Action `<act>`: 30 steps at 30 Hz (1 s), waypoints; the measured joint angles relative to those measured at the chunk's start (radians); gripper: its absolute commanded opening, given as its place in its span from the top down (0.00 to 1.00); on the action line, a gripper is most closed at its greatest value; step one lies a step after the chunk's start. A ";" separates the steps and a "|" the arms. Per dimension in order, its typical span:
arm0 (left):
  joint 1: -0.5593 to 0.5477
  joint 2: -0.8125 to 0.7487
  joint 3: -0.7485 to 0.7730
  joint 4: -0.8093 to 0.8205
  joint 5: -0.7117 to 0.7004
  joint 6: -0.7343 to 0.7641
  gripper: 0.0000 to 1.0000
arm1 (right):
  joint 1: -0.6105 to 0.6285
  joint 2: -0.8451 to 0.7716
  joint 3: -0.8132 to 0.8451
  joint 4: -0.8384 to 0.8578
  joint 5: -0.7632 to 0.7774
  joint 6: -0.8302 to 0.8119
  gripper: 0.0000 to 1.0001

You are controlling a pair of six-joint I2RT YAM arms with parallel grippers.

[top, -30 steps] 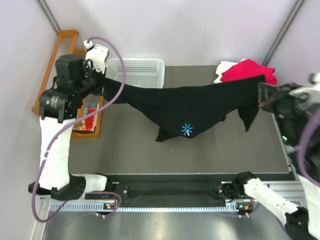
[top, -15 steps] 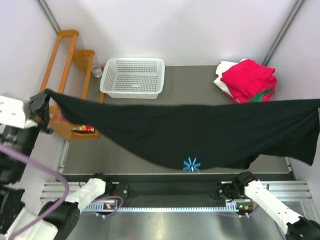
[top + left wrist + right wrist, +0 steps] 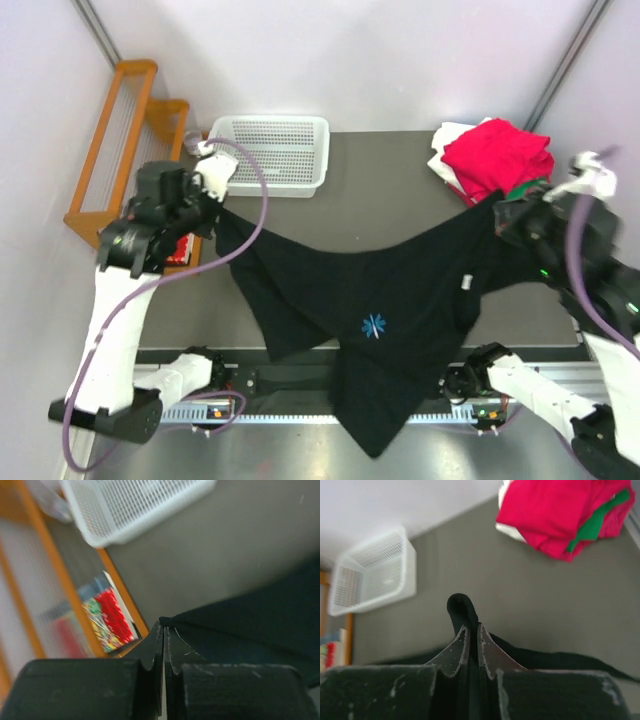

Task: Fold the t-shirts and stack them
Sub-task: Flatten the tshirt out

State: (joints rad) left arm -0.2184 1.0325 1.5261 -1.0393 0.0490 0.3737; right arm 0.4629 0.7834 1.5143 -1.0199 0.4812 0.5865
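The large black t-shirt point(image 3: 370, 290) with a light-blue starburst mark point(image 3: 374, 325) hangs stretched between my two grippers, its lower part draping over the table's near edge. My left gripper point(image 3: 216, 207) is shut on its left corner point(image 3: 172, 622). My right gripper point(image 3: 503, 215) is shut on its right corner, a fold of black cloth point(image 3: 461, 609) sticking up between the fingers. A stack of folded red point(image 3: 498, 155), green point(image 3: 530, 187) and white point(image 3: 448, 140) t-shirts lies at the table's back right, and shows in the right wrist view point(image 3: 565, 515).
A white perforated basket point(image 3: 268, 153) stands at the back left of the table point(image 3: 380, 160), seen also by both wrists point(image 3: 135, 505) point(image 3: 372, 575). An orange wooden rack point(image 3: 120, 140) with a colourful packet point(image 3: 107, 612) stands left of the table.
Both arms have lowered. The black shirt, pulled taut across the view before, now sags in the middle and drapes over the near edge.
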 measured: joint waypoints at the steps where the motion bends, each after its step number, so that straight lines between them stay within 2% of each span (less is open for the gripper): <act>1: 0.000 0.019 -0.027 0.003 -0.002 0.001 1.00 | 0.000 0.018 -0.023 0.001 -0.001 0.002 1.00; 6: 0.000 0.070 -0.050 0.043 -0.005 -0.003 1.00 | 0.002 0.071 -0.093 0.013 -0.020 0.008 1.00; 13: 0.000 0.069 0.002 0.113 -0.018 -0.004 1.00 | 0.002 0.022 -0.093 0.085 -0.024 -0.004 1.00; 24: 0.000 0.082 0.008 0.120 -0.061 0.010 1.00 | 0.002 0.013 -0.108 0.115 -0.026 -0.013 1.00; 30: 0.047 0.248 0.082 0.181 -0.066 0.026 1.00 | 0.002 0.061 -0.104 0.132 -0.025 -0.023 1.00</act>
State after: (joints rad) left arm -0.1711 1.2804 1.6077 -0.8581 -0.0166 0.3996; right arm 0.4648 0.8440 1.4101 -0.8875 0.4561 0.5640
